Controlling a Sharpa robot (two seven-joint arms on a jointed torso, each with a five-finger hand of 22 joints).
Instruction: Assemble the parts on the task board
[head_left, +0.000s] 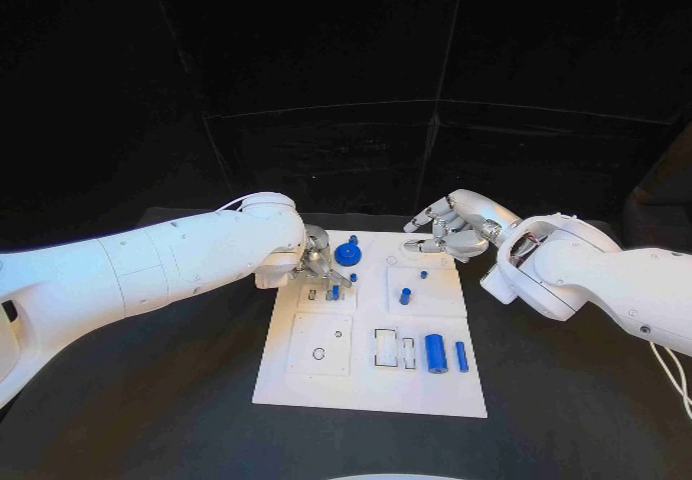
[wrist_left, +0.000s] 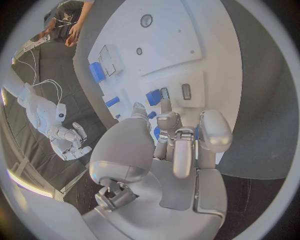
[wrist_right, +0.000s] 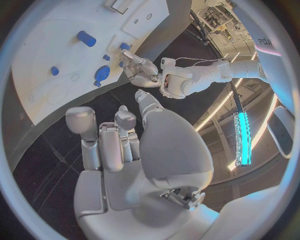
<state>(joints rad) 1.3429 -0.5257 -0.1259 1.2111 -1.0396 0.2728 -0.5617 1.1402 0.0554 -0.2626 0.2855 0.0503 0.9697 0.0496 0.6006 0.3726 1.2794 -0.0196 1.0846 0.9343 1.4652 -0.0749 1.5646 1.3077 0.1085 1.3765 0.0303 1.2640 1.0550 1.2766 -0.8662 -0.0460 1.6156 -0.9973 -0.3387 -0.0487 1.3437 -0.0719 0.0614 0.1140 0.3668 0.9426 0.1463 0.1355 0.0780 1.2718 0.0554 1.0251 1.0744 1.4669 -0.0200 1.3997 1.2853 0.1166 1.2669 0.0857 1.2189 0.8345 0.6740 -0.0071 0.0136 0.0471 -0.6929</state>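
The left hand (head_left: 315, 262) is seen lowered over the upper left part of the task board (head_left: 372, 395), its fingertips (wrist_left: 165, 105) brought down at a small blue block (wrist_left: 154, 96) that stands beside two small slots; whether the block is actually pinched cannot be told, since the fingers cover the contact. Just beside that hand, a round blue gear-like part (head_left: 348, 254) is seated near the board's far edge. Toward the middle, two short blue pegs (head_left: 405, 295) are found standing upright, and nearer the front edge a thicker blue cylinder (head_left: 434, 354) and a slimmer blue rod (head_left: 462, 356) are laid side by side, next to a pair of rectangular recesses. The parts are judged to be light, rigid plastic with smooth, possibly slippery surfaces; a fingertip pinch across the short sides is advised for the block, and across the round middle for the cylinder, which may roll if nudged. The right hand (head_left: 454, 228) is held above the table just off the board's far right corner, fingers loosely curled, with nothing grasped.
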